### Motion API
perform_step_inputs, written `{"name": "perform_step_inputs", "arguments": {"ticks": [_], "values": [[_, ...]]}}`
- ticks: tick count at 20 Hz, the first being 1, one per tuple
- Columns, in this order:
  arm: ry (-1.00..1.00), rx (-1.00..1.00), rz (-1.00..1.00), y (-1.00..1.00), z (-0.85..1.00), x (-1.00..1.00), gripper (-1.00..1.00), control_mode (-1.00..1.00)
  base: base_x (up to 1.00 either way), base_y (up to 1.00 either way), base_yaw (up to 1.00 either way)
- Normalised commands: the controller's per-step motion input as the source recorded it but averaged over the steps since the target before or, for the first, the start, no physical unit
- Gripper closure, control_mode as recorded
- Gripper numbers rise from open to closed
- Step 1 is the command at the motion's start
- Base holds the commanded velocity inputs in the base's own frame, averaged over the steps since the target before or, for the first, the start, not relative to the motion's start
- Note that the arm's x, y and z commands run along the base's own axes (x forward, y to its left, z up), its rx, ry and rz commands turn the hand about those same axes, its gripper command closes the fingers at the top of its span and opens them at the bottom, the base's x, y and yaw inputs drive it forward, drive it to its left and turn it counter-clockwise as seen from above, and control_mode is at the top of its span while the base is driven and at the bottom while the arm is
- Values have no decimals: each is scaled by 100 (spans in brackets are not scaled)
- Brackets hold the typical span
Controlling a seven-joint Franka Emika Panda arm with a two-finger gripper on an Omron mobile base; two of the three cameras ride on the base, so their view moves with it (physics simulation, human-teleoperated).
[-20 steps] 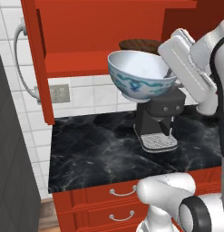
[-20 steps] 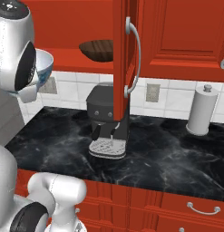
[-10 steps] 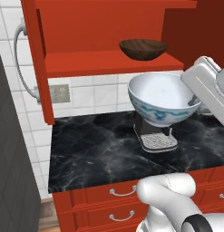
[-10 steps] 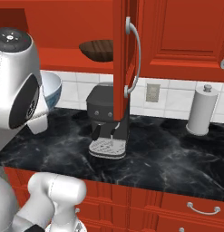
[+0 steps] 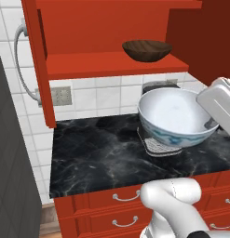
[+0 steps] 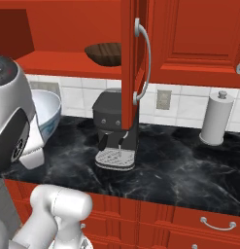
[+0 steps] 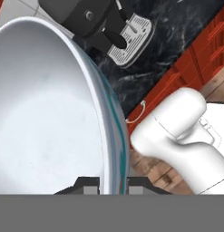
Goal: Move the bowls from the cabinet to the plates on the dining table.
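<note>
We have the white bowl [image 5: 174, 118] pinched by its rim in our gripper [image 7: 114, 183], whose fingers are nearly closed, one inside the wall and one outside, so the bowl rides mouth up and is lifted clear of everything. It hangs in the air in front of the coffee machine [image 6: 114, 124], above the narrow black counter [image 5: 98, 158] and well below the cabinet shelf [image 5: 111, 65]. Gripping the thin rim is the only hold narrow fingers can get on so wide a bowl. The wooden bowl [image 5: 147, 49] sits on the shelf behind the open cabinet door [image 6: 133, 63], not yet fetched. We judge that the white bowl now has to be carried to a plate on the dining table.
</note>
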Motion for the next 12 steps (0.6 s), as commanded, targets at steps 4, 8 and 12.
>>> {"name": "perform_step_inputs", "arguments": {"ticks": [4,8,12], "values": [[0,-1,0,-8,-41,-21,100,-100,0,0,0],[2,0,0,0,-13,-7,100,-100,0,0,0],[0,0,0,0,0,0,100,-100,0,0,0]]}}
